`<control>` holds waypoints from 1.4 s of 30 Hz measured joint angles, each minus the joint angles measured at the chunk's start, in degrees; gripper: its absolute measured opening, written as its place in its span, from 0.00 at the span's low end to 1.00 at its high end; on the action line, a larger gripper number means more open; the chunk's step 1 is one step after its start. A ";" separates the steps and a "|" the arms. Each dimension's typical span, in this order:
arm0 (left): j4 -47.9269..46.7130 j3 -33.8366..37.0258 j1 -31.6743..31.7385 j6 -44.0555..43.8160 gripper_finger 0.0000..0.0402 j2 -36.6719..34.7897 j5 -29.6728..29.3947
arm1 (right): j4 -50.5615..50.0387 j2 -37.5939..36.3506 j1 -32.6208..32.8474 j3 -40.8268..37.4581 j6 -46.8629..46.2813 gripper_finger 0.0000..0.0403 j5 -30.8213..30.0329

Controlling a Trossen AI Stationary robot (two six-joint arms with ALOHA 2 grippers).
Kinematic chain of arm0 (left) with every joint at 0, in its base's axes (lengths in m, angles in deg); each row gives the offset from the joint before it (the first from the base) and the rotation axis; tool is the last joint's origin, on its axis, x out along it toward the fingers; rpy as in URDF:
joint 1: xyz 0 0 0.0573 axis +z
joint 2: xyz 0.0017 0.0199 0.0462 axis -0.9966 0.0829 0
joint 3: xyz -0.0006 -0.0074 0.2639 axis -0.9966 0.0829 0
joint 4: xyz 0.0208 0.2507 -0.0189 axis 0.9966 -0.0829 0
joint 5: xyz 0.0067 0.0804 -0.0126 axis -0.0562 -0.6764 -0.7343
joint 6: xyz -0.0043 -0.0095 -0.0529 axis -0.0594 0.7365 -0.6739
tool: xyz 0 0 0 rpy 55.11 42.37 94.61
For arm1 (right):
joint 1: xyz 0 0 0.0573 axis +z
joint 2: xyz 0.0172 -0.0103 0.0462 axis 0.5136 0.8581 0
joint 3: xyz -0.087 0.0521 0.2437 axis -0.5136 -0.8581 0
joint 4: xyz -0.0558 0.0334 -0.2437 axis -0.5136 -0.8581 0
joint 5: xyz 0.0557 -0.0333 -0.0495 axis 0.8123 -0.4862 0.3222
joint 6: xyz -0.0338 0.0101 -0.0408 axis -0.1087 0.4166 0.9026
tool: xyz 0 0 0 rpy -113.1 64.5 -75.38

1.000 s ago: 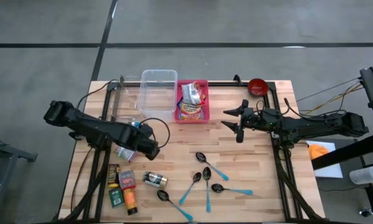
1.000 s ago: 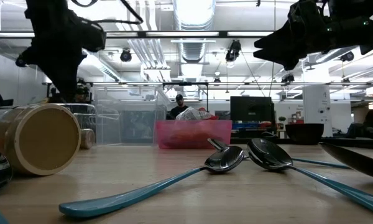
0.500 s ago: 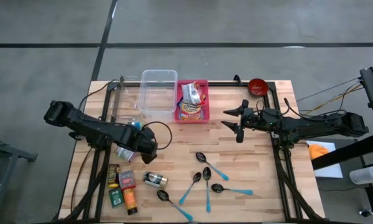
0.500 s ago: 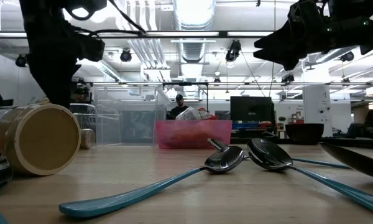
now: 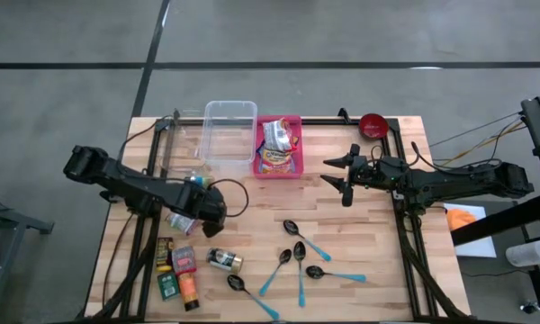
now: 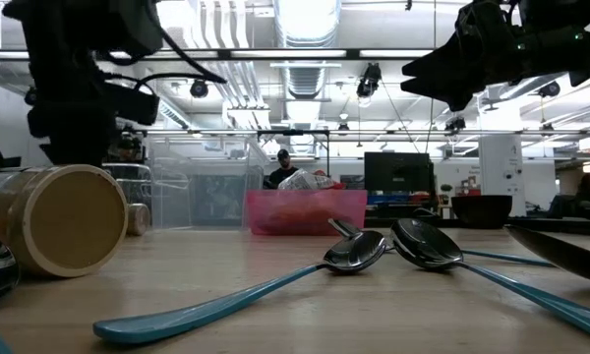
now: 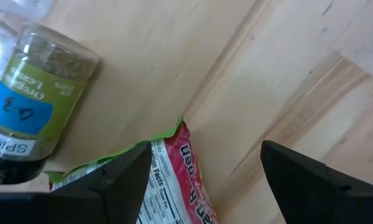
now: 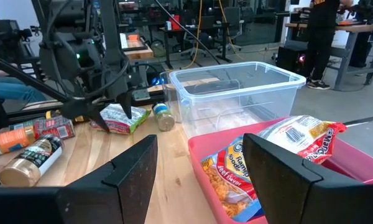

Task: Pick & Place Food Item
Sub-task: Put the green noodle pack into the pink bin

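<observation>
Green-and-red crinkled foil snack packet (image 7: 168,180) lying flat on wooden bench (image 5: 360,243), directly under left tool (image 5: 214,205), jaws spread wide, holding nothing. Green-labelled spice jar (image 7: 40,93) lying just beside packet. Risk: closing fingers catching jar too, or thin foil slipping free. Right tool (image 5: 342,178) hovering open, empty, near pink plastic bin (image 5: 279,171).

A clear plastic bin (image 8: 239,90) stands beside a pink bin (image 8: 323,180) holding snack bags (image 8: 236,171). Farther off, the left gripper (image 8: 109,112), fingers spread, hangs over a green-edged packet (image 8: 119,118) next to a small spice jar (image 8: 161,116). Bottles (image 8: 31,155) lie near the table edge.
</observation>
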 joint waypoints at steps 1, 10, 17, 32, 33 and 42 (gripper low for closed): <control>0.81 0.61 0.00 0.64 0.76 0.00 0.00 | 0.00 0.00 0.01 0.01 0.02 0.58 0.00; 5.96 5.60 0.02 0.58 0.76 0.00 0.00 | 0.00 0.00 -0.01 0.00 -0.04 0.58 0.00; 7.77 7.37 0.02 -0.56 0.76 0.00 -0.04 | 0.00 0.00 0.02 0.00 -0.01 0.58 0.00; 7.86 7.39 0.02 -0.51 0.51 0.00 -0.02 | 0.00 0.00 0.00 0.00 0.15 0.58 0.00; 7.91 7.39 0.02 -0.51 0.47 0.00 -0.02 | 0.00 0.00 0.00 0.01 0.02 0.58 0.00; 9.03 7.39 0.02 -0.34 0.13 0.00 0.00 | 0.00 0.00 0.01 0.00 0.09 0.58 0.00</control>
